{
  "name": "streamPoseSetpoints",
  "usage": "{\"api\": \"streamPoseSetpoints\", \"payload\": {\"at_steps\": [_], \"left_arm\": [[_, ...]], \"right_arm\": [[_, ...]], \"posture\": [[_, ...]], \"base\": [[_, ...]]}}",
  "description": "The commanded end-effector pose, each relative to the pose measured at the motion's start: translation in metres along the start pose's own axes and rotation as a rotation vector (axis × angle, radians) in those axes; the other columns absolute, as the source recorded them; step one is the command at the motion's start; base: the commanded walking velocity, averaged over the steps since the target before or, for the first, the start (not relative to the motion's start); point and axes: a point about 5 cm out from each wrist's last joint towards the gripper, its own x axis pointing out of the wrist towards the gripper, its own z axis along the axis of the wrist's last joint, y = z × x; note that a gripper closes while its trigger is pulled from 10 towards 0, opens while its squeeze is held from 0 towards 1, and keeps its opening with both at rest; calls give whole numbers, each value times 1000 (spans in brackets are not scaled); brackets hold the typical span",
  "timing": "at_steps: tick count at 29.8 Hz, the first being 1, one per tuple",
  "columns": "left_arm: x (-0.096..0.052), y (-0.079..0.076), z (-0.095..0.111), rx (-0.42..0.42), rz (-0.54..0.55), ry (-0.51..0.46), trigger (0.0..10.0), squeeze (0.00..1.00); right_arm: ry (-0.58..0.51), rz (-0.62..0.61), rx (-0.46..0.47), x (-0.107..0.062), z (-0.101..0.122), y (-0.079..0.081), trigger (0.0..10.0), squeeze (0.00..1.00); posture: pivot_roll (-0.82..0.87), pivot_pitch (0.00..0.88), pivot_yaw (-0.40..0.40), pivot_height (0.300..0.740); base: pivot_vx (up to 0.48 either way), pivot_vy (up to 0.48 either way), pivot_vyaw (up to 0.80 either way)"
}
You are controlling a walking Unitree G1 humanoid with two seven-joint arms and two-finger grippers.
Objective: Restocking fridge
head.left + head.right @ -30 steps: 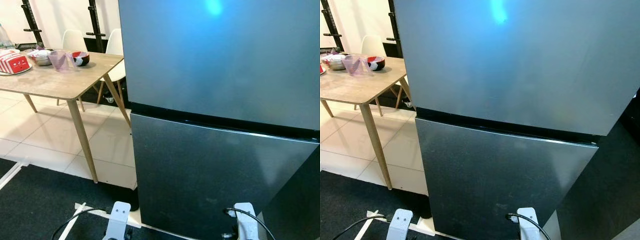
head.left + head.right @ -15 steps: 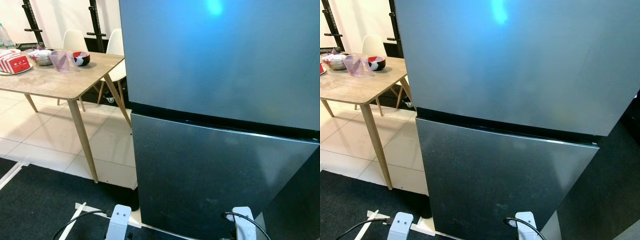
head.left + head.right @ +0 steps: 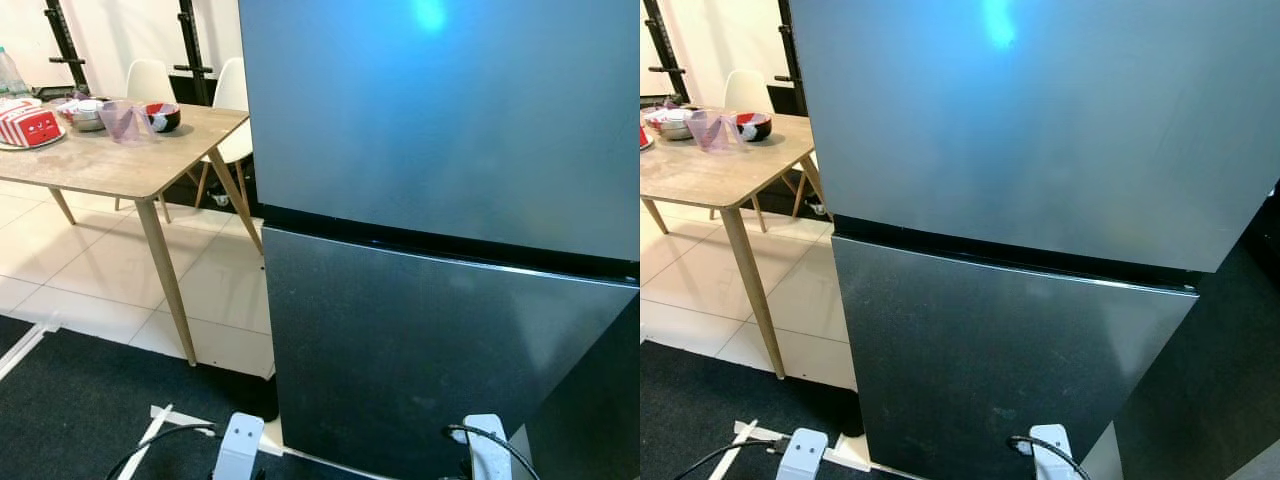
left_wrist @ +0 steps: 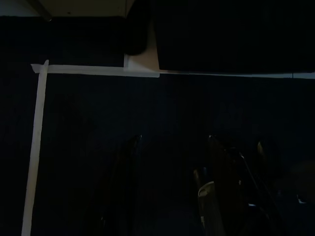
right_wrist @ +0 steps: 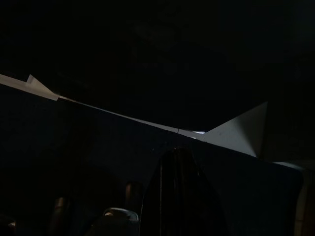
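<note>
Fridge (image 3: 440,200) stands right before us, dark grey, with two doors, one above the other, both closed; a black seam runs between them. We count one blue glint of light near its top edge. It stands at the edge of a dark mat (image 3: 70,400), and white tape (image 4: 93,70) lines lie on the mat at its foot.

To our left is a wooden tabletop (image 3: 110,160) on slanted legs, over pale floor tiles (image 3: 90,270). On it we count one red-and-white striped box (image 3: 27,126), one metal bowl (image 3: 85,116), one clear purple cup (image 3: 118,120) and one red-and-black bowl (image 3: 162,116). Behind it stand two white chairs (image 3: 232,110), and two black racks (image 3: 62,40) rise against the wall.

Our two arms hang low at the fridge's foot. The white wrist of the left arm (image 3: 240,445) shows over the tape, and that of the right arm (image 3: 488,445) is close to the lower door, each with a black cable. The left wrist view is very dark: the left pincer (image 4: 170,187) hangs over the mat with its two fingers apart. In the right wrist view one dark finger (image 5: 179,191) of the right pincer can be made out; whether that pincer is apart or together we cannot tell.
</note>
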Motion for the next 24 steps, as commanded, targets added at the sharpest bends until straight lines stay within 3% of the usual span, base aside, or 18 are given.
{"api": "streamPoseSetpoints", "payload": {"at_steps": [1,24], "left_arm": [[-1,-7,-7,-5,-12,19,10000,0],[-3,-12,-12,-11,-21,31,10000,0]], "right_arm": [[-1,-5,-8,-1,-2,-1,10000,0],[17,3,-8,-2,-8,4,10000,0]], "posture": [[18,0,-42,740],[18,0,-38,740]], "base": [[0,0,0],[0,0,0]]}}
